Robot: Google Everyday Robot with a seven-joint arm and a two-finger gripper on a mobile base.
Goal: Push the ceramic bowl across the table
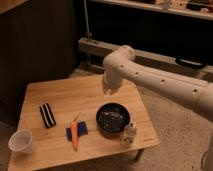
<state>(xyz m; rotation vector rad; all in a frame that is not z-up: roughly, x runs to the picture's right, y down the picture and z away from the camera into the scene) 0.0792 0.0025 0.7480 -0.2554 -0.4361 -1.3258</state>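
The ceramic bowl (pixel 113 118) is round, glossy black with pale reflections inside, and sits on the right half of the low wooden plank table (pixel 75 97). My white arm reaches in from the right, with its bend high above the table's far right corner. The gripper (pixel 107 88) hangs down from that bend, above the table's back edge and well behind and above the bowl, touching nothing that I can see. It is blurred but in plain view.
A small white bottle (pixel 129 135) stands just in front and to the right of the bowl. An orange carrot (pixel 74 134) lies on a blue item (pixel 81 131) left of the bowl. A black-and-white striped bar (pixel 47 115) and a white paper cup (pixel 21 141) are at the left.
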